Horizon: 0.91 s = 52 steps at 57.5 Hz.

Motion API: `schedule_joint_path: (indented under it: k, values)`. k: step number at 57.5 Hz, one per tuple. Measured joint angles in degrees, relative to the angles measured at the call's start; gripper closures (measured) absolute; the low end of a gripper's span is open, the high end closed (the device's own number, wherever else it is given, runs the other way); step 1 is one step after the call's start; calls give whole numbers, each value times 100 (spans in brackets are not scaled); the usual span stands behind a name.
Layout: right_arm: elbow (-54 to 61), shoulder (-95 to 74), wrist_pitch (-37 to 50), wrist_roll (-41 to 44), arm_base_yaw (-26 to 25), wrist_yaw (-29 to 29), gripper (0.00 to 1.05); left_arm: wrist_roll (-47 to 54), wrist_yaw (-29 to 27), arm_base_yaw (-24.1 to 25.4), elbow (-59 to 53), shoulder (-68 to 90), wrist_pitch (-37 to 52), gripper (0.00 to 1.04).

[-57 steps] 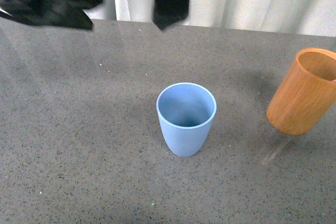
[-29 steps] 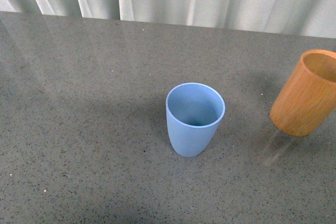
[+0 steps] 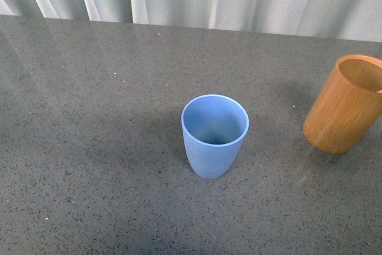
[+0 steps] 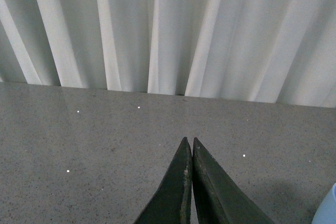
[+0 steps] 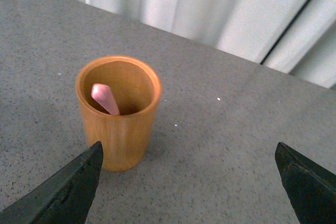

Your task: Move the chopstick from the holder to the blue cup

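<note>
Right gripper [image 5: 188, 146] first: jaws spread wide apart, gripping nothing, one dark finger [image 5: 68, 192] low on one side of its wrist view and the other far across on the opposite side. Between them lies bare grey speckled table [image 5: 220, 145]. The holder [image 5: 118, 114], an orange-brown wooden cylinder with a thick rim, stands on its base just beyond one fingertip, close to it but not touching. And there's the chopstick [image 5: 105, 98]: its pale pink rounded end shows inside the holder, below the rim, leaning against the inner wall. The rest of the stick is hidden down in the cylinder.

Over to the left gripper [image 4: 189, 141]: clenched, the two dark fingers [image 4: 210, 192] pressed together to a single point, with nothing between them. It hovers above the table, aimed towards the white pleated curtain [image 4: 168, 30] at the far edge. A sliver of light blue just peeks in at the corner of that wrist view; that's the blue cup [image 4: 328, 208], off to one side of the closed tips.

From the front view, the blue cup [image 3: 215, 138] stands upright near the middle of the table, mouth open to the camera. The holder [image 3: 345, 107] sits well apart from it, off to the robot's right and slightly further back, partly cut by the frame edge. Both rest on the tabletop; the curtain hangs behind.
</note>
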<state>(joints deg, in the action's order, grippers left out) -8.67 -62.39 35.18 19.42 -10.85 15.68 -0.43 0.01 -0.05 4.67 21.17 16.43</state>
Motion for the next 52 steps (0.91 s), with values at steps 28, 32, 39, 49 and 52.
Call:
schedule_joint_path:
  k: [28,32,39,49,52]
  values:
    - [-435,-2636,2304,-389,1029,186,39,4,-15,0,-361,-846,-382,101]
    - [-481,-2785,2470,-498,1056,175,52,4,-2,0,-361,-951,-452,101]
    - [-505,-2798,2483,-592,1075,144,72,7,0,0,-361,-1095,-601,101]
    - [-533,-2647,2315,-671,1084,232,99,11,-2,0,-361,-2017,-1606,101]
    - [-546,-2599,2284,-684,1075,254,102,13,0,0,-361,-2092,-1611,101]
